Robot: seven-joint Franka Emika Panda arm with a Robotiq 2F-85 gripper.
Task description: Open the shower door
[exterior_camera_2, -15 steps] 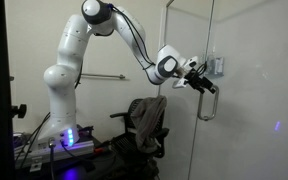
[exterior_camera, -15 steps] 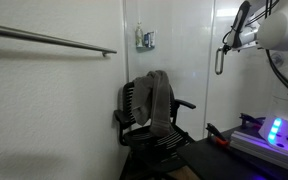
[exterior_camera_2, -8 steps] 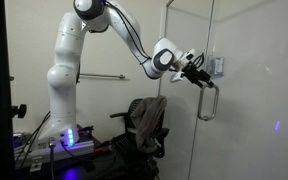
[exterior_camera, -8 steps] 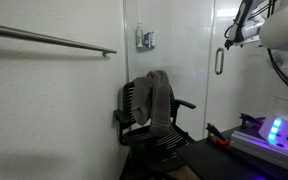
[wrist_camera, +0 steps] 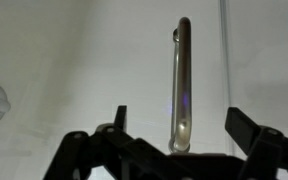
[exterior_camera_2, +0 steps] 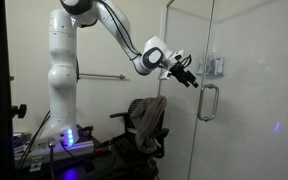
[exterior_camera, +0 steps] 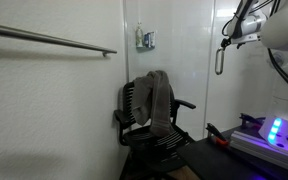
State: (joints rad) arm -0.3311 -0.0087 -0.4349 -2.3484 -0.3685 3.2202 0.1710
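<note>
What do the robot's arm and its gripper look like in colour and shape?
The arm is white, built of rounded tube-like segments. A black cable runs along its upper part. The gripper is black; in the wrist view its two fingers look dark and angular.

No readable text, labels, numbers in any view.

A black office chair point(exterior_camera: 134, 122) stands against the white wall, with a grey cloth point(exterior_camera: 160, 98) draped over its backrest. A long steel rail point(exterior_camera: 49, 40) runs level along the wall beside it. A small fixture point(exterior_camera: 145, 40) is mounted higher up. Something red point(exterior_camera: 220, 140) lies on the dark desk point(exterior_camera: 199, 158) near the chair.
</note>
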